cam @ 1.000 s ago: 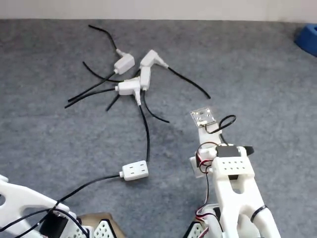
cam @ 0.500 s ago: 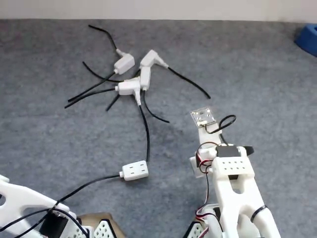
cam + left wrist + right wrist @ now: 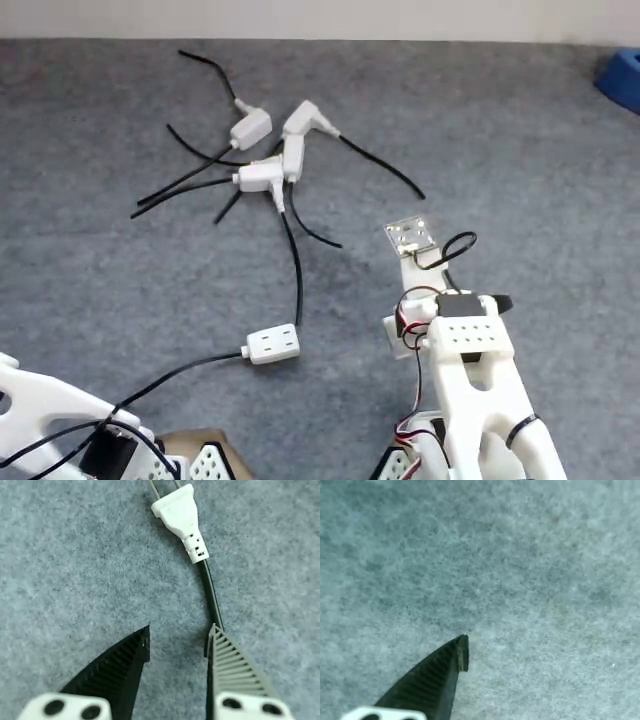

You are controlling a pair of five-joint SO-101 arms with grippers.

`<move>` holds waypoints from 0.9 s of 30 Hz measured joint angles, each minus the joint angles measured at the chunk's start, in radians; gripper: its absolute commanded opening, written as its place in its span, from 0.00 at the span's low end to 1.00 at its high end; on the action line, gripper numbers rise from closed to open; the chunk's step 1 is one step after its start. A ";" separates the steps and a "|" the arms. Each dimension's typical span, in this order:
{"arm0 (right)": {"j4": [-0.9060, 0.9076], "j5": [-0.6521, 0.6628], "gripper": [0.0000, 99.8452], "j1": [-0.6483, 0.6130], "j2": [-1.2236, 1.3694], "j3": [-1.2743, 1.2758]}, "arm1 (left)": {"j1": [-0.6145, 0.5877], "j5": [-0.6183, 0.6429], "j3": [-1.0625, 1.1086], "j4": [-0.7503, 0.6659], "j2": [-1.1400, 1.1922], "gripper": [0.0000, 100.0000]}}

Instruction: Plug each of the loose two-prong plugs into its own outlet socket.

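Two fingers [image 3: 120, 665] of the left gripper [image 3: 177, 632] stand apart, empty. Just beyond, a white plug [image 3: 179, 516] lies flat on carpet [image 3: 60, 555], long axis pointing away, cord end nearest them. The right gripper [image 3: 463, 652] is parted.

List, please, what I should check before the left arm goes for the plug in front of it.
1. Left claw open: ok.
2. Two-prong plug lying loose ahead of the claw: ok.
3. Plug between the fingers: not ok, it lies beyond their tips.
4. Cord clear of the claw: not ok, it passes beneath one finger.
5. Outlet socket empty: ok.
6. Prongs straight: cannot tell.
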 measured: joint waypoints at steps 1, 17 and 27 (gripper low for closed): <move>0.000 0.000 0.61 0.000 0.000 0.000 | 0.000 0.002 -0.002 0.000 0.000 0.19; 0.000 0.000 0.61 0.000 0.000 0.000 | 0.000 0.000 -0.034 0.040 -0.058 0.19; 0.000 0.000 0.61 0.000 0.000 0.000 | 0.078 0.000 -0.034 0.040 -0.011 0.19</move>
